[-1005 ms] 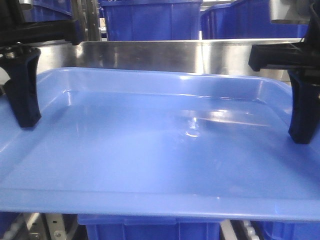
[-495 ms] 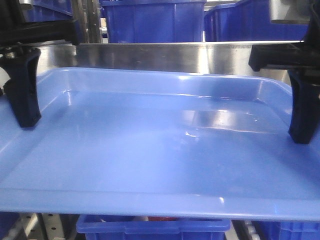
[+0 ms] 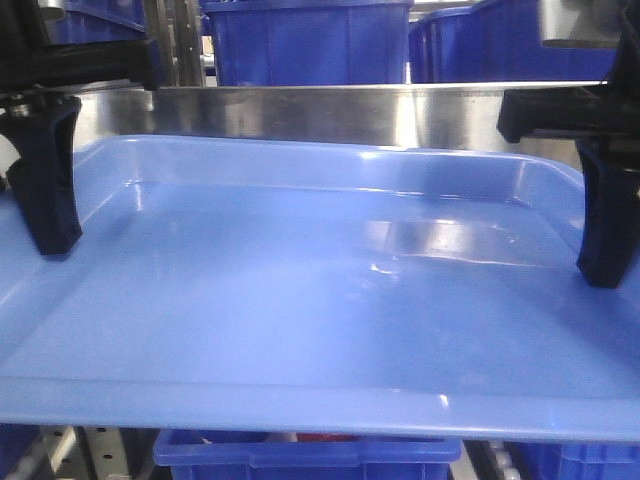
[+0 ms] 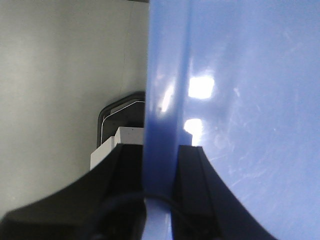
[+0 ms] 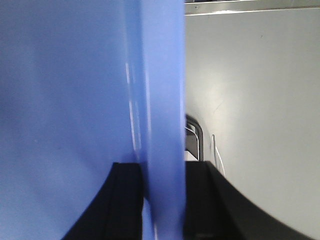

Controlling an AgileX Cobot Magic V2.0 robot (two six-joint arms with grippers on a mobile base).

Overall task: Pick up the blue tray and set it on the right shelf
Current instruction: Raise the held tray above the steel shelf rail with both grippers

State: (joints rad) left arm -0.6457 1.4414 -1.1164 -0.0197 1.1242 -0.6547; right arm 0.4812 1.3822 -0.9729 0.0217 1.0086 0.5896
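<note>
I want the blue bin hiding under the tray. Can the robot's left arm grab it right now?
Probably not. The left gripper has its jaws clamped on the rim of the blue tray, so it is busy. The tray also hangs right over the blue storage bin and covers most of it.
</note>
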